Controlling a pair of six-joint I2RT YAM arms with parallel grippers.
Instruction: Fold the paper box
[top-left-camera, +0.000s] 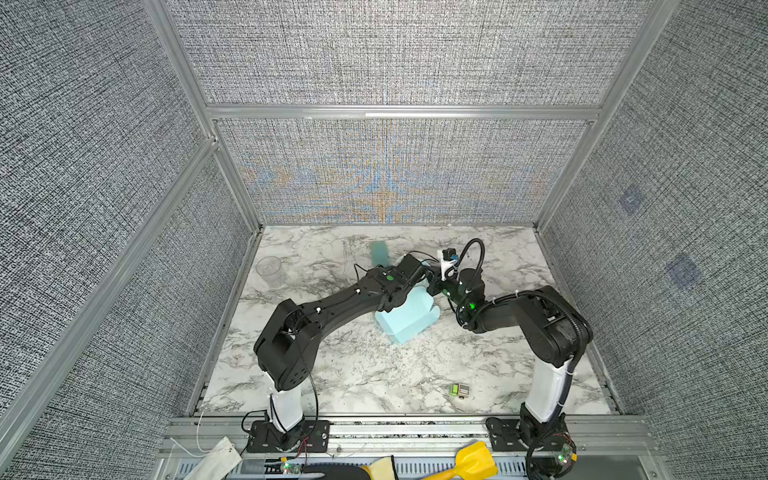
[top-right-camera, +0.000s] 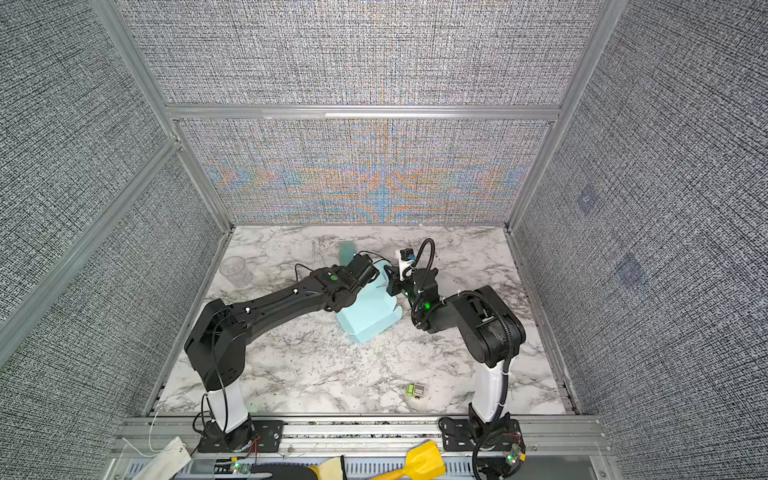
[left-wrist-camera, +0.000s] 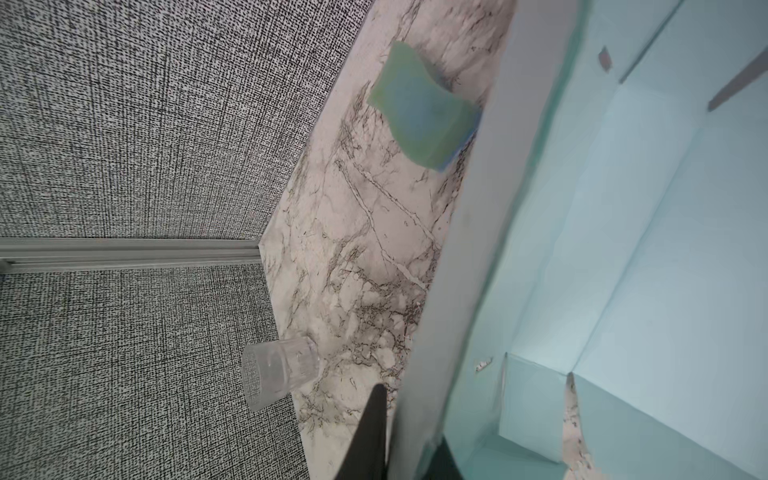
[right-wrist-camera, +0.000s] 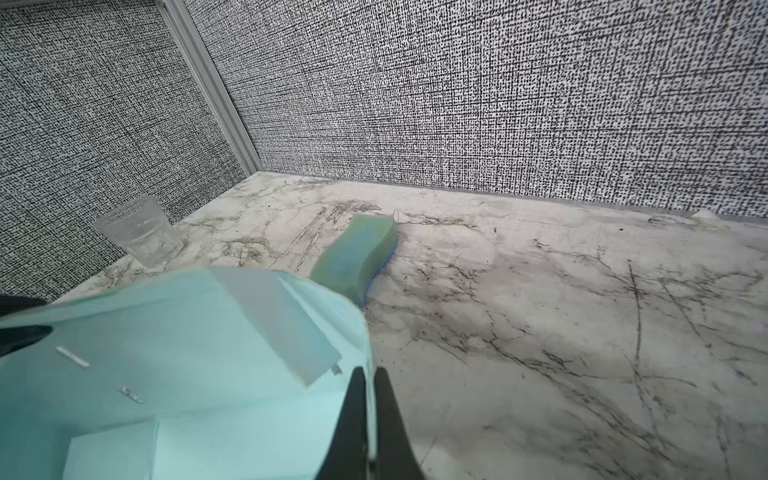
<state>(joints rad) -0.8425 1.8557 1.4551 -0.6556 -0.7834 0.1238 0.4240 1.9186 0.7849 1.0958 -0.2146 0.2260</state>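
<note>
The paper box (top-left-camera: 409, 322) (top-right-camera: 370, 318), pale sky-blue card with its walls half raised, sits mid-table in both top views. Both arms reach over its far end. In the left wrist view one box wall (left-wrist-camera: 457, 257) runs between the two black fingers of my left gripper (left-wrist-camera: 409, 415), which is closing on it, with one finger inside the box. My right gripper (right-wrist-camera: 371, 374) pinches the thin edge of another wall of the box (right-wrist-camera: 187, 357), its fingers nearly touching. In both top views the fingertips are hidden under the wrists.
A teal-green strip (top-left-camera: 379, 253) (right-wrist-camera: 357, 253) lies just behind the box. A clear plastic cup (top-left-camera: 269, 268) (left-wrist-camera: 278, 372) stands at the far left by the wall. A small green-and-grey block (top-left-camera: 459, 390) lies near the front edge. Fabric walls enclose three sides.
</note>
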